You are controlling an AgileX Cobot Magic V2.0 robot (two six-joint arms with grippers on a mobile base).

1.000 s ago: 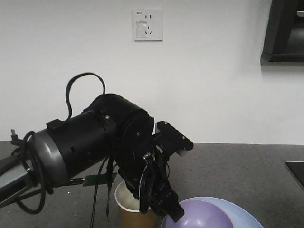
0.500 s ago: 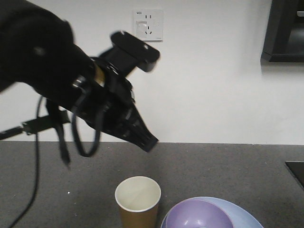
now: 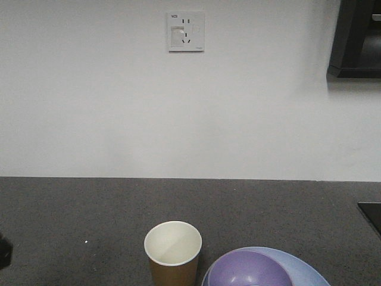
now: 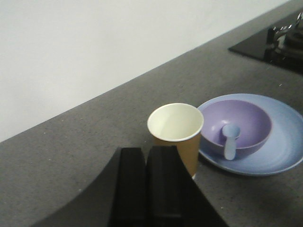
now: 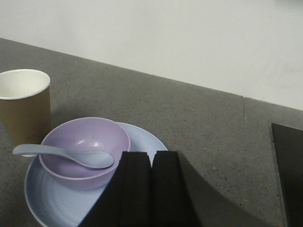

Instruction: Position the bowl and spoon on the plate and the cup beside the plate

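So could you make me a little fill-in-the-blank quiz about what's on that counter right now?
1. The spoon rests with its scoop inside the lilac ____.
2. The bowl sits on a pale-blue ____.
3. The paper cup stands upright beside the plate and its inside is ____.
4. The left claw has its fingers ____ together, gripping nothing.

Missing words: bowl; plate; empty; closed

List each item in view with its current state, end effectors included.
cup: upright, empty, on the counter just beside the plate
plate: flat on the counter, carrying the bowl
bowl: upright on the plate
spoon: scoop resting in the bowl, handle out over the rim
left end effector: shut, holding nothing, back from the cup
right end effector: shut, holding nothing
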